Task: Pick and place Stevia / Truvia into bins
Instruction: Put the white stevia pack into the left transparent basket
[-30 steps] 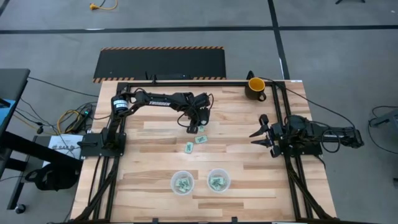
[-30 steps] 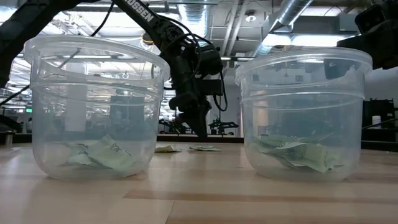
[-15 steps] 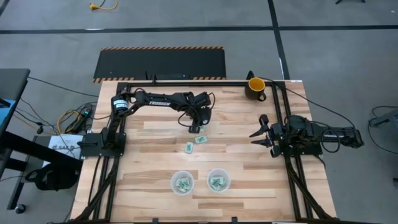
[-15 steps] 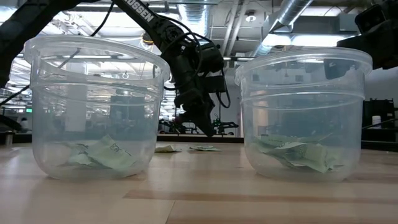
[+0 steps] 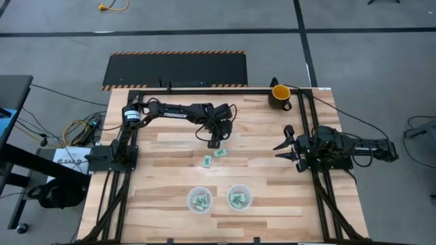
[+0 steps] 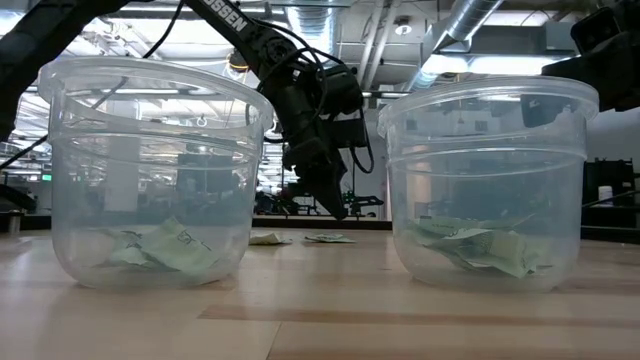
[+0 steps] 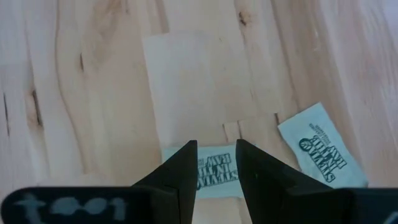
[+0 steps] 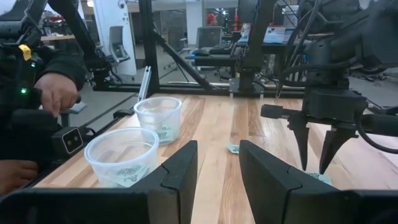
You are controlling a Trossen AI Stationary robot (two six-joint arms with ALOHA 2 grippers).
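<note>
Three green-and-white Stevia packets lie flat on the wood, one [image 5: 219,152] nearer the table's middle, one [image 5: 207,161] just toward the near edge and one mostly hidden under my left gripper. My left gripper [image 5: 215,142] hangs open over them, fingers pointing down. In the left wrist view a packet [image 7: 216,172] shows in the gap between the fingers, with another packet [image 7: 320,146] beside it. The gripper [image 6: 338,208] is clear of the table top. Two clear cups [image 5: 199,199] [image 5: 239,198] stand near the near edge with several packets inside. My right gripper [image 5: 285,148] waits open at the table's right.
A yellow-and-black mug [image 5: 280,95] stands at the far right corner. Black frame rails [image 5: 204,89] run along the far edge and both sides. A person's hand [image 8: 57,93] shows beyond the table's near side. Bare wood lies between the packets and the cups.
My left gripper has shifted a little toward the table's right and risen slightly, ending over the packet it mostly hides. The packets and cups have stayed where they were.
</note>
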